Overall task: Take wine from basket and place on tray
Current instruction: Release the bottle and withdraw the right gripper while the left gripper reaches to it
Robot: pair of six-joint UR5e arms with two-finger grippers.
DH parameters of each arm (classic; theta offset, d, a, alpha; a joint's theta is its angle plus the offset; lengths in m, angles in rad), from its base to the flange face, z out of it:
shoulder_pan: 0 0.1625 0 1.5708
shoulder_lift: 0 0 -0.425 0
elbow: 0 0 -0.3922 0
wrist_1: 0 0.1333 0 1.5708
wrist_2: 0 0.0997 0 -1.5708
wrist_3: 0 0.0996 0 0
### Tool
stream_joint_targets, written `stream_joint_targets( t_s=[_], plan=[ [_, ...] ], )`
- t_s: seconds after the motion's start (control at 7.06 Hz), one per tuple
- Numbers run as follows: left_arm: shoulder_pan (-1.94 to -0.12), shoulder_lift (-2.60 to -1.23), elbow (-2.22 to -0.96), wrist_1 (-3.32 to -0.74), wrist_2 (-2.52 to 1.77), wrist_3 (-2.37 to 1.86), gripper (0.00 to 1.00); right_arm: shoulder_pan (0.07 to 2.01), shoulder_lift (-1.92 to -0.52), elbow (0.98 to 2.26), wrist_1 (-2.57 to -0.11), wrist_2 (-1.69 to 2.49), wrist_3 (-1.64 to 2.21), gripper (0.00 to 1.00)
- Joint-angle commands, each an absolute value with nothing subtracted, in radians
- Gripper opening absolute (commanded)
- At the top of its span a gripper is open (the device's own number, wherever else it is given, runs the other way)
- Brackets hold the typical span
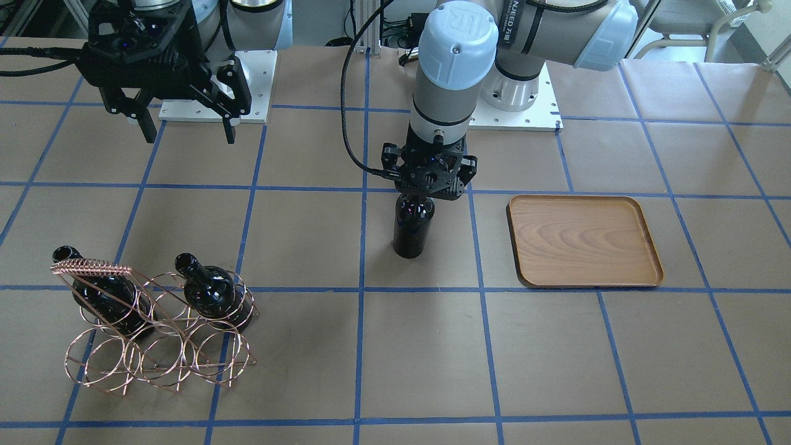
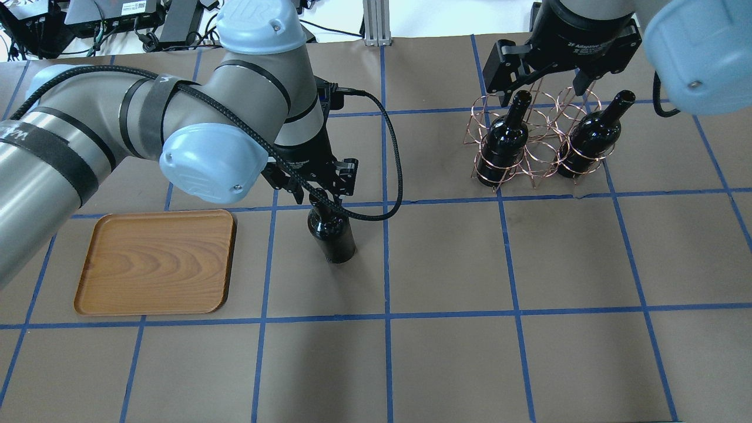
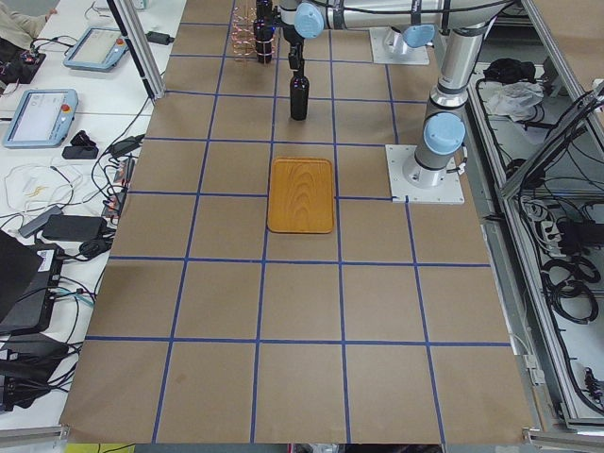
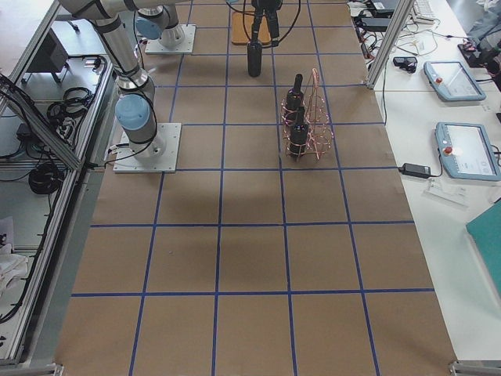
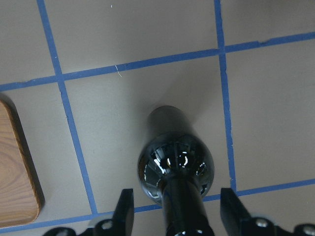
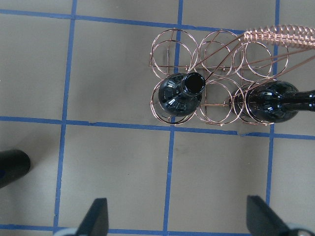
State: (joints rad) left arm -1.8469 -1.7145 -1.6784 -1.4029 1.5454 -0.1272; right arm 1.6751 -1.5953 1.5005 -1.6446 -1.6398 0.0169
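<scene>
Brown-papered table (image 2: 446, 258) with blue tape grid holds a flat brown wooden tray (image 2: 155, 261) at my left and a copper wire ring basket (image 1: 154, 364) at far right. Between them, the glossy black glass wine bottle (image 1: 413, 232) stands upright on the table near the tray. My left gripper (image 5: 176, 206) straddles its neck with the fingers apart, and my right gripper (image 1: 190, 136) hangs spread wide.

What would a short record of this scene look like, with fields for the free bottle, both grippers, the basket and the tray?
free bottle: upright on the table, between basket and tray
left gripper: open around that bottle's neck
right gripper: open, raised near the basket
basket: holds two bottles
tray: no bottle on it
</scene>
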Motion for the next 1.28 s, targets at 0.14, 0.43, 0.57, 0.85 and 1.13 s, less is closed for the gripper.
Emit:
stream_joint_targets(
  t_s=[0.14, 0.43, 0.57, 0.85, 1.13],
  plan=[
    [-1.841, -1.721, -1.680, -1.407, 1.539, -0.126, 0.08, 1.677, -1.595, 1.502, -1.643, -1.640, 0.011, 1.00],
    [-1.842, -1.721, -1.680, -1.410, 1.537, -0.129, 0.00, 1.677, -1.595, 1.508, -1.641, -1.643, 0.003, 1.00],
    [-1.842, -1.721, -1.678, -1.410, 1.537, -0.129, 0.00, 1.677, -1.594, 1.509, -1.644, -1.641, 0.006, 1.00],
    [-1.842, -1.723, -1.674, -1.407, 1.528, -0.132, 0.00, 1.677, -1.594, 1.509, -1.644, -1.641, 0.008, 1.00],
    [-1.842, -1.724, -1.674, -1.407, 1.517, -0.127, 0.19, 1.677, -1.594, 1.509, -1.644, -1.641, 0.008, 1.00]
  ],
)
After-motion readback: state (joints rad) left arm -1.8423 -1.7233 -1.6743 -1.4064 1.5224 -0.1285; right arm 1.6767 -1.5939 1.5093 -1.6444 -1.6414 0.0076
